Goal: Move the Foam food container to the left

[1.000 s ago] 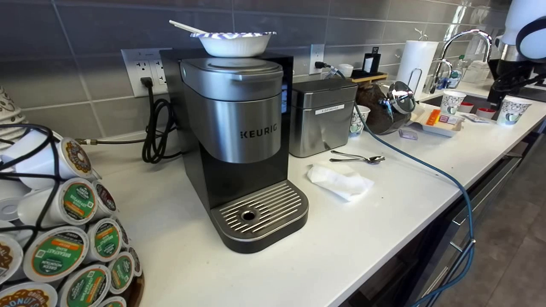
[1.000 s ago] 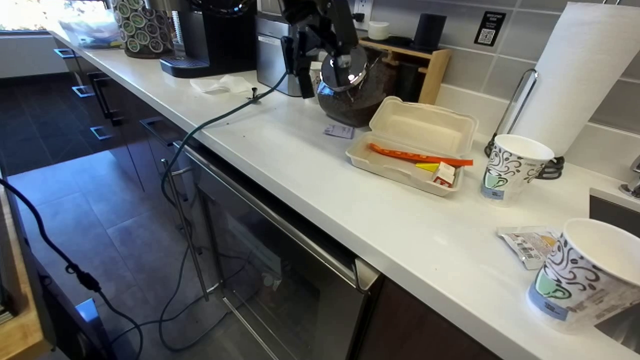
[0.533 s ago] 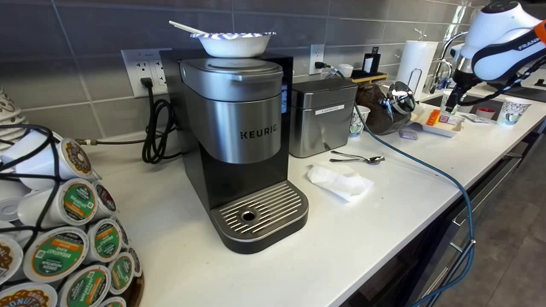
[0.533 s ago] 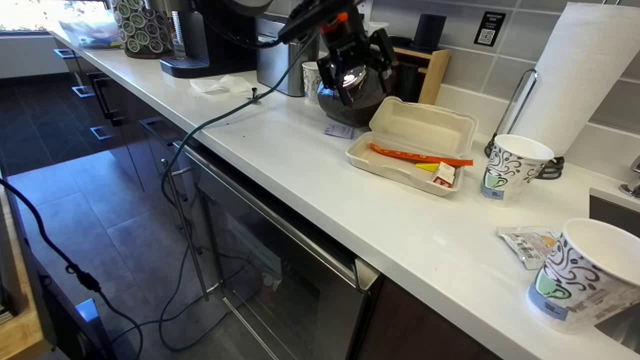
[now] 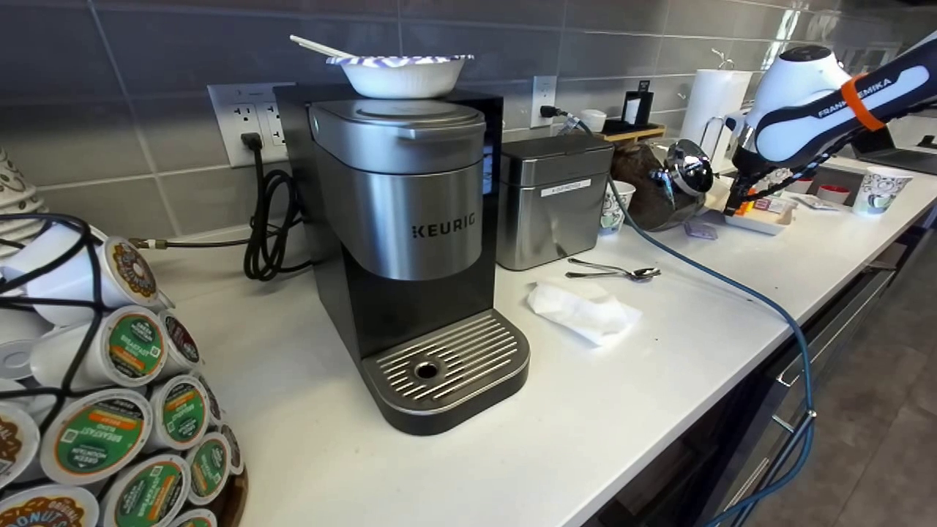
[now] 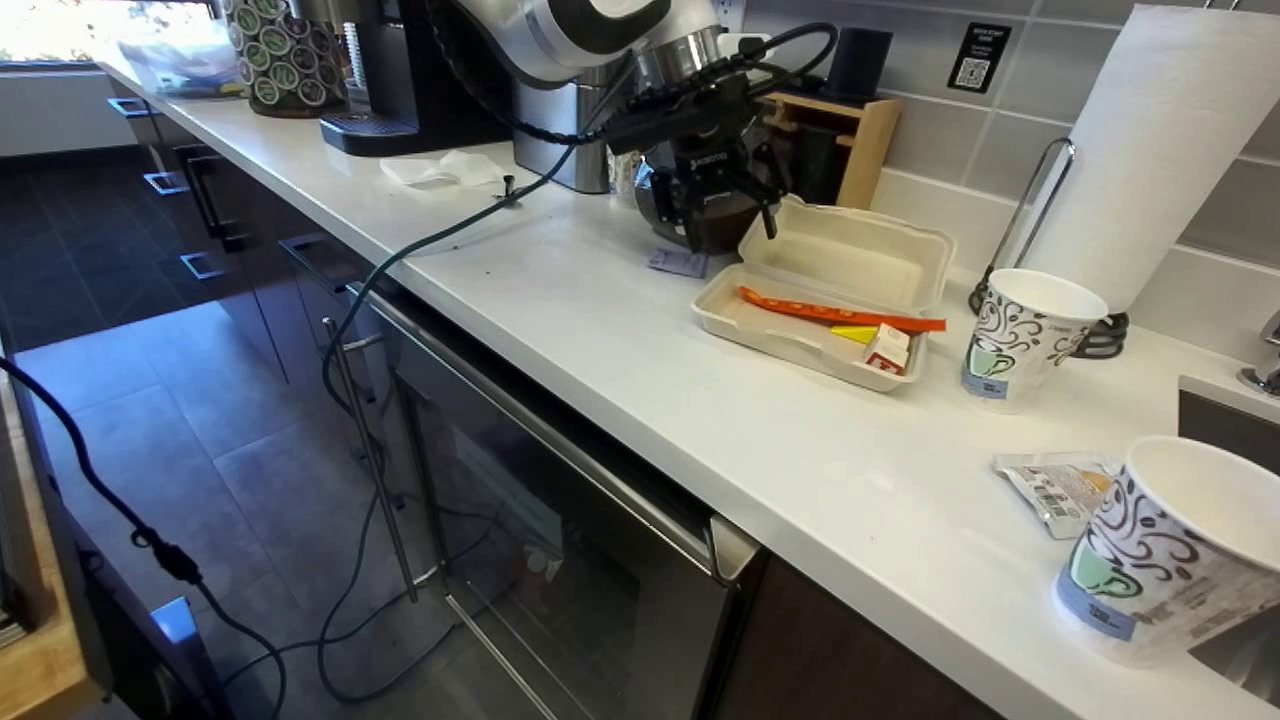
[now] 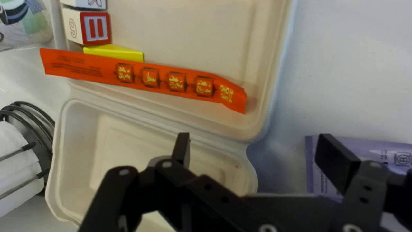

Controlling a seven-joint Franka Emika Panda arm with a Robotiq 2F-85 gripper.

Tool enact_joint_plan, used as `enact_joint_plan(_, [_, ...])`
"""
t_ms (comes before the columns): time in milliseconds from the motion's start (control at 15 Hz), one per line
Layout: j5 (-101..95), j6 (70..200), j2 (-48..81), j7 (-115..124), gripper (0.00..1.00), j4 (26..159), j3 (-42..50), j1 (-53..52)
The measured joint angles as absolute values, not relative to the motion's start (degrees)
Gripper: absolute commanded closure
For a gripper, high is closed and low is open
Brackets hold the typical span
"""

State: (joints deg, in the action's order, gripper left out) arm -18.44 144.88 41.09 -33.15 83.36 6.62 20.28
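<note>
The foam food container is an open white clamshell on the counter; it also shows at the far right in an exterior view. In the wrist view its base holds an orange-red strip, a yellow piece and small blocks. Its lid leans open toward the wall. My gripper is open and empty, pointing down above the container's end nearest the glass jar. In the wrist view my gripper has one finger over the lid and the other over a purple packet.
A tilted glass jar stands close to the gripper. Paper cups and a paper towel roll stand on the container's other side. A steel box, spoons, a napkin, a coffee machine and a blue cable are further along.
The arm has swung in and the gripper has come down from above the jar toward the container's end. The container has not moved. The gripper stays open.
</note>
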Motion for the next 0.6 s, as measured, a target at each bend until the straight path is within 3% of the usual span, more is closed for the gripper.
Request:
enact_joint_plan(333, [-18.56, 144.88, 46.07, -34.23, 0.0, 78.05, 7.5, 20.31])
enact_joint_plan(467, [-18.82, 144.88, 47.41, -34.14, 0.12, 76.14, 8.3, 19.9])
enact_joint_plan(533, [-18.93, 144.89, 48.01, -34.04, 0.34, 75.18, 8.81, 19.7])
enact_joint_plan(600, [-18.98, 144.89, 48.55, -33.94, 0.36, 74.32, 9.28, 19.53])
